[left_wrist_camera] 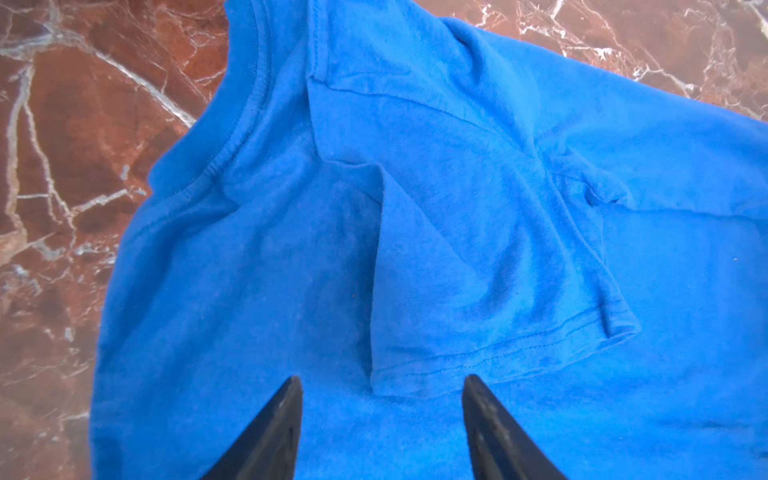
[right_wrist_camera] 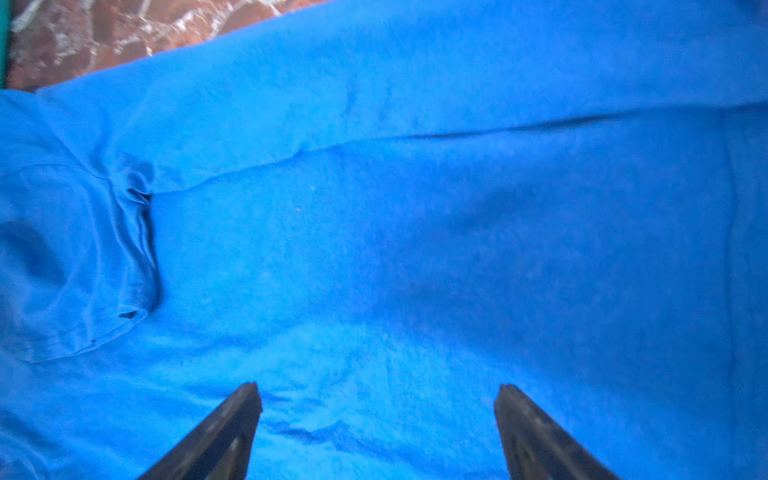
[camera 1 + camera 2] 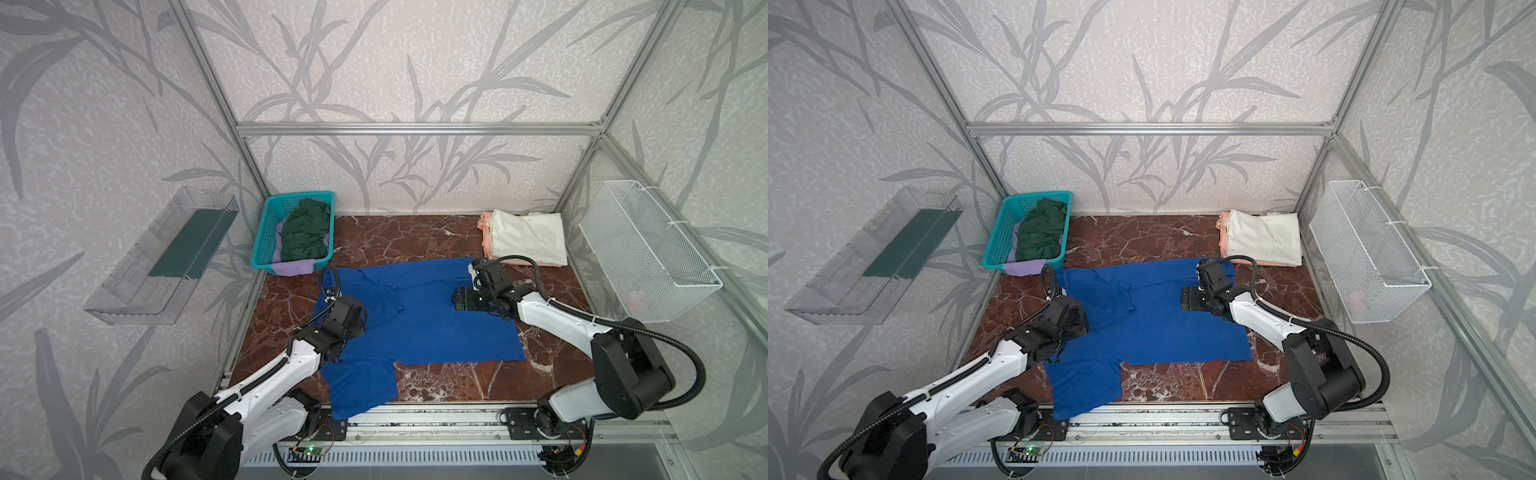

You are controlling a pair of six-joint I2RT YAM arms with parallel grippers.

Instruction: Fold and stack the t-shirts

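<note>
Two folded cloth tees [image 3: 528, 239] sat stacked, far-right corner of bench [image 3: 415, 241]; royal blue cloth tee [image 3: 424, 328] lay part-folded; left gripper [image 1: 382, 386], right gripper [image 2: 378, 395] gaped empty; teal plastic basket [image 3: 266, 232] held more

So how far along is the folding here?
Done: cream-white tee folded atop peach tee, back right. In hand: blue tee spread flat, one side folded in; left tool and right tool open above it. Left: dark green tee and lavender tee in the teal basket.
</note>
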